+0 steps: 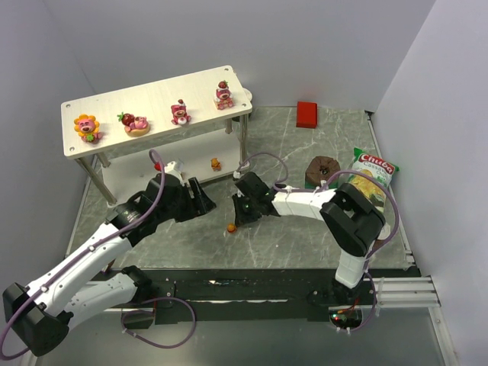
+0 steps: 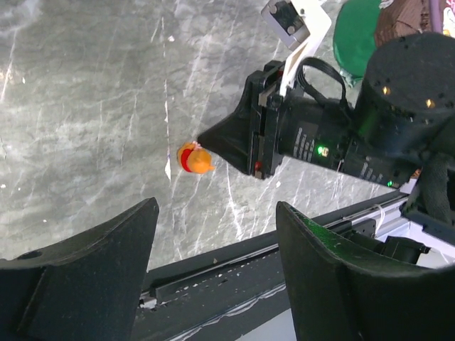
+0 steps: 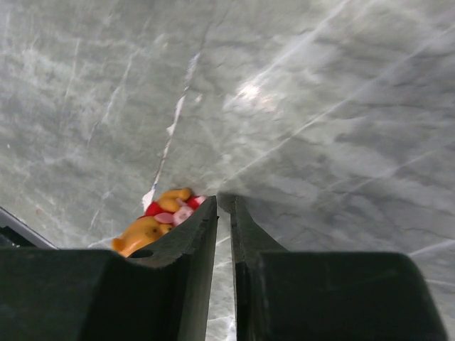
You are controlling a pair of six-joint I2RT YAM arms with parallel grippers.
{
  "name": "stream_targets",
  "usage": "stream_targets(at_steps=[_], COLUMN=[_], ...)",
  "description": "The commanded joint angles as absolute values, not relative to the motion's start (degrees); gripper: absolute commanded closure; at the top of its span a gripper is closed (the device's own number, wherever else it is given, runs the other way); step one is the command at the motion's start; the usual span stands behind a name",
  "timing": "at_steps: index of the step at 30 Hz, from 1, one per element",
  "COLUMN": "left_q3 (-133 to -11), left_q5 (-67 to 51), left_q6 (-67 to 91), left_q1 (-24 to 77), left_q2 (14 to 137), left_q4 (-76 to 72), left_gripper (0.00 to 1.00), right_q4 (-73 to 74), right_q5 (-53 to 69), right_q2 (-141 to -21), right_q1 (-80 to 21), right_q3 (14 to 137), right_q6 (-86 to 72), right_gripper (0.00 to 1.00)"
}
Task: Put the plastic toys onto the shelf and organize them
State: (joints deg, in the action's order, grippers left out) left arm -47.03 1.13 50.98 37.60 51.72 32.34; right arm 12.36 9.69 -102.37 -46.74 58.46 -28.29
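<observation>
The shelf (image 1: 152, 97) stands at the back left. Its top board carries the orange-yellow flower-faced toy (image 1: 87, 126) and three pink-red strawberry bears (image 1: 136, 122), (image 1: 181, 112), (image 1: 223, 94). One small orange bear (image 1: 216, 163) sits by the lower tier's front edge. Another small orange bear (image 1: 231, 226) lies on the table; it also shows in the left wrist view (image 2: 193, 158) and the right wrist view (image 3: 160, 217). My right gripper (image 3: 222, 200) is shut and empty, its tip on the table right beside this bear (image 1: 239, 212). My left gripper (image 2: 217, 206) is open and empty, a little to the left (image 1: 207, 203). A third small bear is not in view.
A red block (image 1: 307, 113) lies at the back. A brown-and-green cylinder (image 1: 322, 171) and a green snack bag (image 1: 372, 174) lie at the right. Grey walls close in both sides. A black rail (image 2: 213, 273) runs along the table's near edge.
</observation>
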Motion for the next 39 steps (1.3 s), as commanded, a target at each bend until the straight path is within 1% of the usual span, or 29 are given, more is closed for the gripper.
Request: stream_targets(at_steps=[1, 12, 18, 25, 30, 33, 34, 37, 38, 39], left_q3=[-46.4, -44.4, -43.0, -41.5, -40.3, -39.8, -39.8, -40.2, -40.3, -40.5], left_q5=[1.1, 0.4, -0.3, -0.4, -0.2, -0.2, -0.4, -0.7, -0.6, -0.6], left_q6=[53.1, 55.5, 56.8, 58.9, 60.4, 61.0, 61.3, 61.0, 60.9, 60.6], left_q1=[38.0, 38.1, 38.1, 38.1, 38.1, 38.1, 38.1, 38.1, 38.1, 38.1], left_q2=[51.9, 51.2, 49.5, 46.9, 45.5, 44.5, 44.1, 43.6, 43.6, 43.6], left_q4=[32.4, 36.2, 38.2, 40.7, 42.4, 42.7, 43.0, 43.3, 43.5, 43.6], left_gripper=[0.27, 0.25, 0.23, 0.23, 0.24, 0.23, 0.23, 0.23, 0.22, 0.22], right_q4=[12.1, 15.6, 14.7, 14.0, 15.1, 16.9, 17.3, 19.3, 19.8, 20.1], right_q5=[11.0, 7.8, 7.6, 6.9, 4.8, 3.6, 2.6, 0.1, 0.0, -1.5], right_q2=[-103.2, -102.7, -102.9, -106.4, -109.7, -108.1, -107.1, -101.4, -100.0, -97.1], right_q1=[-49.2, -54.0, -56.9, -61.3, -62.1, -62.2, -62.3, -63.0, -63.0, -63.1], right_q3=[56.9, 56.0, 55.7, 60.4, 65.2, 64.6, 64.1, 60.6, 59.7, 58.1], right_q6=[-30.5, -38.1, -41.0, -43.2, -44.1, -45.1, -45.1, -44.0, -43.3, -42.3], right_gripper=[0.80, 0.83, 0.83, 0.83, 0.83, 0.83, 0.82, 0.73, 0.69, 0.61])
